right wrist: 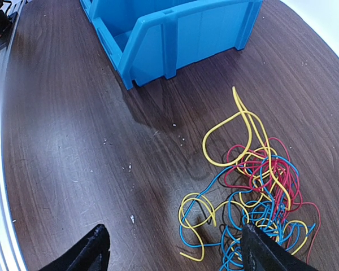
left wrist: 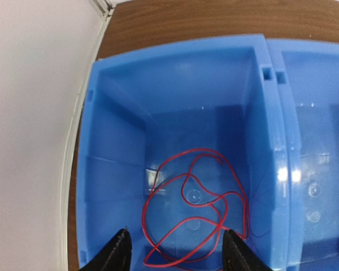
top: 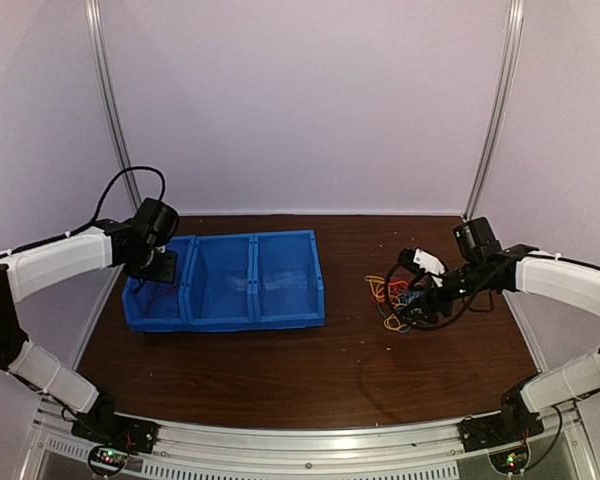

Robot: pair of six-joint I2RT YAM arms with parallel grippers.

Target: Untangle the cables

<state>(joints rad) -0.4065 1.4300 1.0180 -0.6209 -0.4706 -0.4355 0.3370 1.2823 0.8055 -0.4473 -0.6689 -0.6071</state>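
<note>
— Where's the tangle?
— The cables (right wrist: 254,195) lie just ahead of the right gripper (right wrist: 172,254), whose fingers are spread, holding nothing. One yellow loop (right wrist: 237,121) stretches away from it toward the blue bin (right wrist: 175,39).
— And the left gripper (left wrist: 178,257)?
— Spread too, above a coiled red wire (left wrist: 192,209).

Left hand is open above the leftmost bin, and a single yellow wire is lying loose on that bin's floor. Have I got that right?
Not quite. The wire on the floor of the leftmost bin is red, not yellow, as the left wrist view shows. The rest holds: the left hand is open above that bin, and the wire lies loose in it.
</note>
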